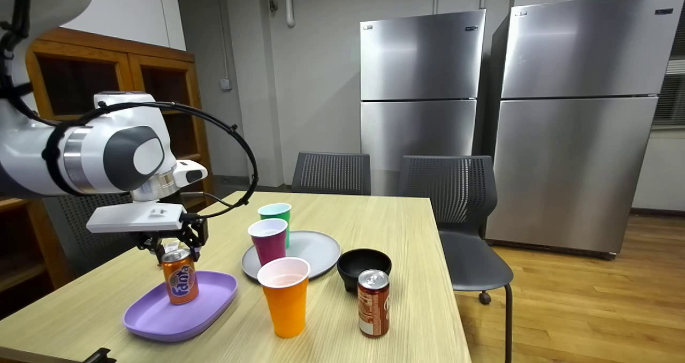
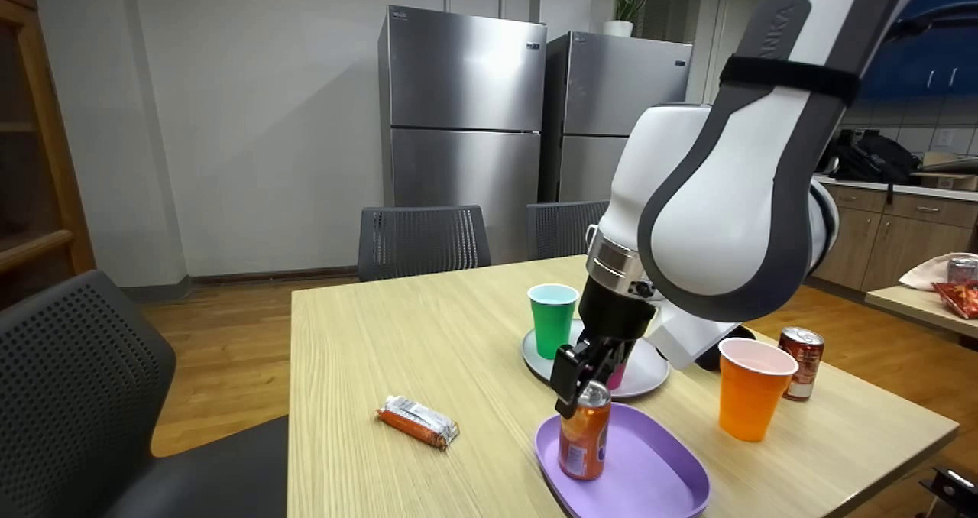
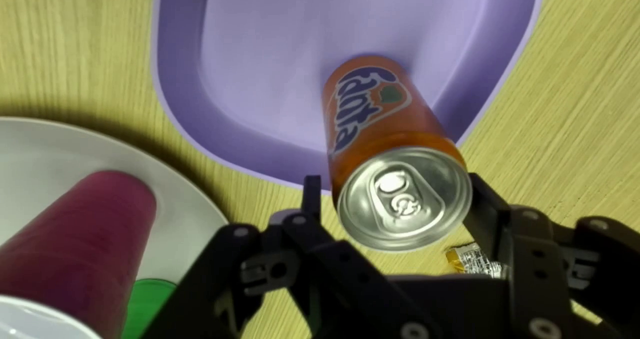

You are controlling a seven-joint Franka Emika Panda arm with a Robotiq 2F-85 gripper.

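An orange Fanta can [image 1: 181, 280] stands upright on a purple tray [image 1: 217, 301], near one end of it; both show in both exterior views and the wrist view. My gripper [image 1: 178, 255] points down at the can's top, with its two black fingers apart. In the wrist view the fingers [image 3: 393, 194] are on either side of the can's silver lid [image 3: 405, 199]. A gap shows between the left finger and the can. The right finger is close beside the lid; I cannot tell if it touches. In an exterior view the fingers partly hide the can's top.
A grey plate [image 1: 317, 250] beside the tray bears a magenta cup [image 1: 269, 245] and a green cup [image 2: 553, 323]. An orange cup [image 1: 287, 304], a black bowl [image 1: 364, 264] and a brown can [image 1: 373, 307] stand farther along. A wrapped bar [image 2: 418, 422] lies on the table. Chairs [image 1: 449, 191] surround it.
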